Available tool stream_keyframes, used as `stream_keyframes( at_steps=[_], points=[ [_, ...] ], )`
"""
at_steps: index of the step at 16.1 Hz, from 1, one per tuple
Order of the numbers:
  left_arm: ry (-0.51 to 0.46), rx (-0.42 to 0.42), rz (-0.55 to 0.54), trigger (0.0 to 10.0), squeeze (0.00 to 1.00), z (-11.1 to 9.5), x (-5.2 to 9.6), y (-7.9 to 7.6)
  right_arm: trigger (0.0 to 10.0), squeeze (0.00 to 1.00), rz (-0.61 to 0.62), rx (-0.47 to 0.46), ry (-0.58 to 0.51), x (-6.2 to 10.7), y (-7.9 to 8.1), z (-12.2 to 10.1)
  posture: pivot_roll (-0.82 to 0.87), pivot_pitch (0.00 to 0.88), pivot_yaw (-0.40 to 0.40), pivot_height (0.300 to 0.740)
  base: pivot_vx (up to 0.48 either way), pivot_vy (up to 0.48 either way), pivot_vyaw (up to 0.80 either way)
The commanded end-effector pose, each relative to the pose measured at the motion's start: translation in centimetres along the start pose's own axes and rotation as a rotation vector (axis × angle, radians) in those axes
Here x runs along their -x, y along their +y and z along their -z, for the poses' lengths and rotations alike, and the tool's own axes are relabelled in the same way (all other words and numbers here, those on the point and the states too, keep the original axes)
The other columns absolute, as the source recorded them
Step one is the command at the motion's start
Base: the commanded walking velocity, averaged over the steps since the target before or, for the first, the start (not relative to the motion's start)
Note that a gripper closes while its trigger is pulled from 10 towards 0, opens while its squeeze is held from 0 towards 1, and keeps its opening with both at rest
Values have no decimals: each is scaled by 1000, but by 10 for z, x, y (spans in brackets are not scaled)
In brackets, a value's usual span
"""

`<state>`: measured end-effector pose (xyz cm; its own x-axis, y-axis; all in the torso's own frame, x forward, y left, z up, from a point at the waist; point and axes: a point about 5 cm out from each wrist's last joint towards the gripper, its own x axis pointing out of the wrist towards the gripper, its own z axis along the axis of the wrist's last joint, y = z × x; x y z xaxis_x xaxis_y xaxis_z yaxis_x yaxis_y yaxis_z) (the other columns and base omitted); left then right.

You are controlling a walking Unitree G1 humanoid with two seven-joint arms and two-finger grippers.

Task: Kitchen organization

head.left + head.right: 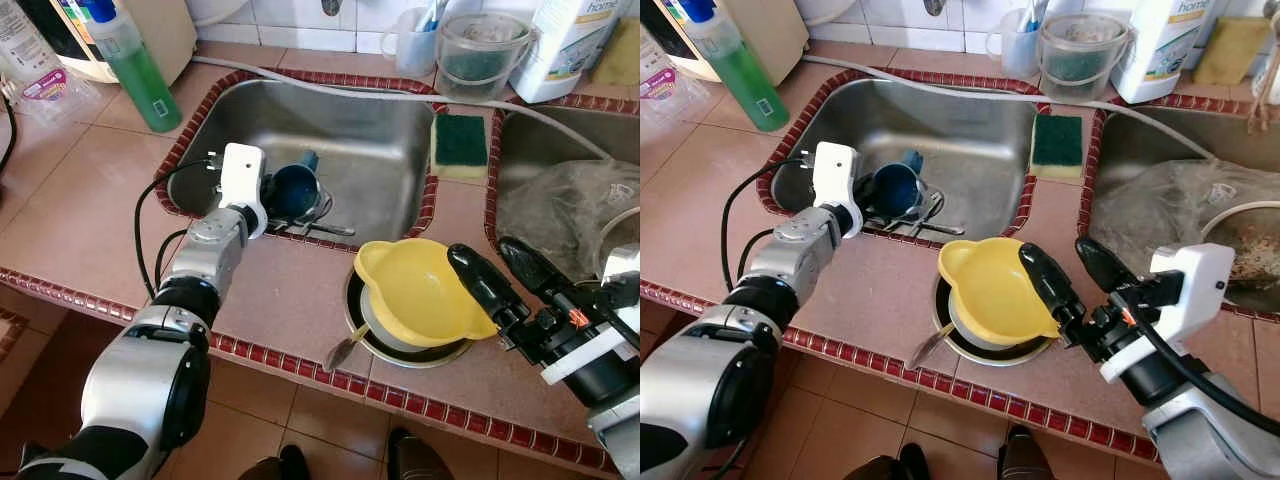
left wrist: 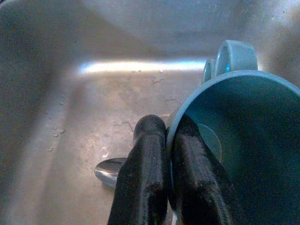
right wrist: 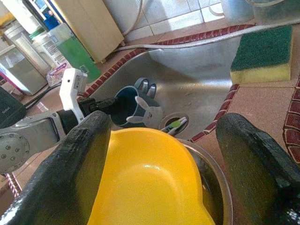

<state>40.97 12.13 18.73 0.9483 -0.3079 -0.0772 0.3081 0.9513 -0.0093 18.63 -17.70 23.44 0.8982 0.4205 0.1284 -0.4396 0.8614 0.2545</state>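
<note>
A blue cup (image 1: 296,190) with a rabbit picture (image 3: 149,112) is in the steel sink (image 1: 370,140), near its front wall. My left gripper (image 2: 168,129) is shut on the cup's rim, one finger inside and one outside. Cutlery (image 1: 322,228) lies under the cup. A yellow bowl (image 1: 415,290) sits in a metal bowl (image 1: 445,352) on the counter, with a spoon (image 1: 340,355) sticking out. My right gripper (image 1: 487,256) is open at the yellow bowl's right rim. One of its fingers (image 3: 79,154) is over the bowl, the other (image 3: 255,150) outside it.
A green soap bottle (image 1: 135,65) stands at the back left. A green-and-yellow sponge (image 1: 460,145) lies between the sinks. A clear tub (image 1: 483,50), a white cup (image 1: 412,40) and a white bottle (image 1: 565,45) line the back wall. A plastic bag (image 1: 565,210) fills the right sink.
</note>
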Motion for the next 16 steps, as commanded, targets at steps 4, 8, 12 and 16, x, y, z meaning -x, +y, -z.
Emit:
stream_keyframes(
  at_steps=[4, 8, 12, 16],
  points=[
    [-7, 25, 22, 10000, 1000, -5, 1, 6, 10000, 0, -33, -5, -14, -2, 6, -3, -398, 278, 146, 740, 0, 0, 0],
    [-18, 28, 31, 10000, 1000, -9, 1, 7, 10000, 0, -45, -12, -15, -5, 6, -3, -390, 266, 143, 740, 0, 0, 0],
    [-39, 26, 28, 10000, 1000, -18, 1, 11, 10000, 0, -61, 0, -31, -9, 5, -5, -378, 254, 140, 740, 0, 0, 0],
    [-103, 16, 52, 10000, 1000, -36, 0, 13, 10000, 0, -111, 19, -85, -19, 5, -10, -353, 214, 133, 740, 0, 0, 0]
  ],
)
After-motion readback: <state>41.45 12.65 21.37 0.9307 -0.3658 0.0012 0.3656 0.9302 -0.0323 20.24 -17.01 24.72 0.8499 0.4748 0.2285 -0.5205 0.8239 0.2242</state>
